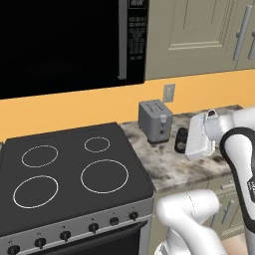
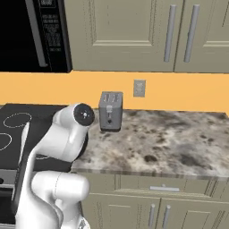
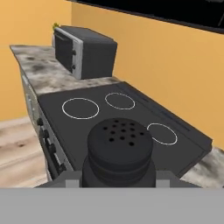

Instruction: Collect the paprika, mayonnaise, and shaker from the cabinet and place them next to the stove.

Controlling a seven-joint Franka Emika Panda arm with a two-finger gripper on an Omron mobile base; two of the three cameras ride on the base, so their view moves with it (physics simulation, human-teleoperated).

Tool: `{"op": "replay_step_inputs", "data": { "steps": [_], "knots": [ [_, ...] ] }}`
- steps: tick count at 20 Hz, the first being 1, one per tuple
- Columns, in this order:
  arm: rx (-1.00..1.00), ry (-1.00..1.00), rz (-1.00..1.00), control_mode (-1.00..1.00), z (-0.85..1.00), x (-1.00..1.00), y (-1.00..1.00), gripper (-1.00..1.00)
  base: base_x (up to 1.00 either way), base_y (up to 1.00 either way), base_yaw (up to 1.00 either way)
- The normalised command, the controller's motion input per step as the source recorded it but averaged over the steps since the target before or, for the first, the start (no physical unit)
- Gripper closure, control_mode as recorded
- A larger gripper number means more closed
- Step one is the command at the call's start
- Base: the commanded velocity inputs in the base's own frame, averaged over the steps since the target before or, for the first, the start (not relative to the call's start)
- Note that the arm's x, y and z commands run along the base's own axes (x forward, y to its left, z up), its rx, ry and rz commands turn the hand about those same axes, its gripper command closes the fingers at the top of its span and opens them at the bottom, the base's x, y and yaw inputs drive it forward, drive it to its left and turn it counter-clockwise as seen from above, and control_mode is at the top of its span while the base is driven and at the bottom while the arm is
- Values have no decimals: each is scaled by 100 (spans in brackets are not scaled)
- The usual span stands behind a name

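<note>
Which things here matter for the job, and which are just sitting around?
Job:
- shaker, shut in the pincer, over the counter right of the stove
- stove
- cabinet, doors shut

Just lying about:
- toaster on the counter
- microwave above the stove
- wall outlet
- toaster oven beyond the stove

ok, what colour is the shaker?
All black, with small holes in its rounded top. The shaker shows best in the hand view.
</note>
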Motion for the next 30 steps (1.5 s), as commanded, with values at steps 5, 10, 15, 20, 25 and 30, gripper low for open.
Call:
{"op": "replay_step_inputs", "data": {
  "steps": [5,10,15,20,25,30],
  "knots": [
    [-1,-2,23,-100,-58,21,-18,100,0,0,0],
    [0,0,14,-100,-47,38,0,100,0,0,0],
    [0,0,15,-100,-50,49,-1,100,0,0,0],
    [0,1,16,-100,-52,55,0,100,0,0,0],
    [0,0,12,-100,-46,51,-12,100,0,0,0],
    [0,3,9,-100,-33,55,-13,100,0,0,0]
  ]
}}
